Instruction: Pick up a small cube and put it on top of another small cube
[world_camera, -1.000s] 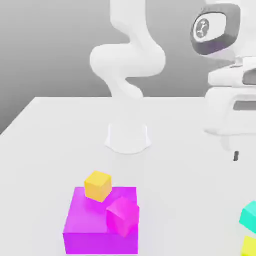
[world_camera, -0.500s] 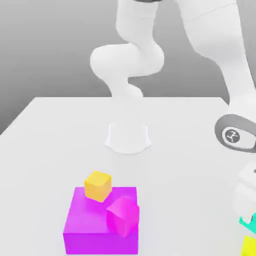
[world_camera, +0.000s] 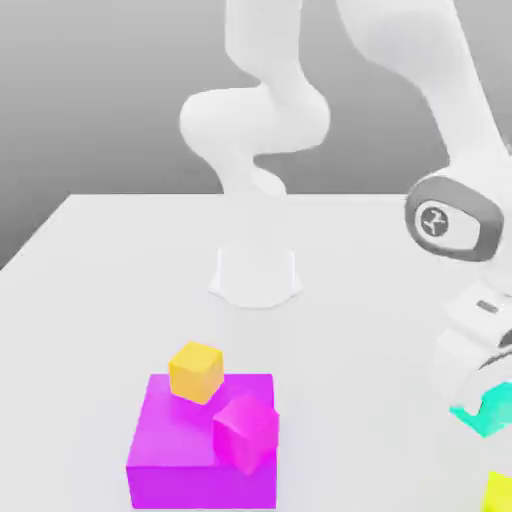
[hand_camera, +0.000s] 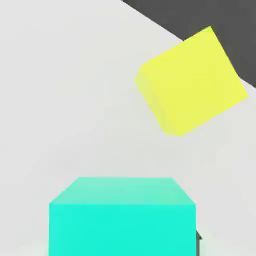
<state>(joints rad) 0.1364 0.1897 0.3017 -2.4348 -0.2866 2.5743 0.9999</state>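
Note:
At the exterior view's right, my gripper (world_camera: 479, 398) is shut on the small cyan cube (world_camera: 493, 414), which hangs just above the white table. The same small cube (hand_camera: 122, 216) fills the near part of the hand view, held level between the jaws. A small yellow cube (hand_camera: 192, 82) lies on the table just past it, turned at an angle; this yellow cube (world_camera: 500, 492) sits at the exterior view's lower right corner.
A big magenta block (world_camera: 165, 455) stands at the front left. A second small yellow cube (world_camera: 196, 371) rests on it, and a small magenta cube (world_camera: 246, 431) leans at its front corner. The arm's base (world_camera: 256, 272) is mid-table. The table edge (hand_camera: 165, 25) runs close behind the yellow cube.
The hand came down onto the cyan cube at the right, the jaws shut on it, and the cube has risen slightly off the table. The other cubes have not moved.

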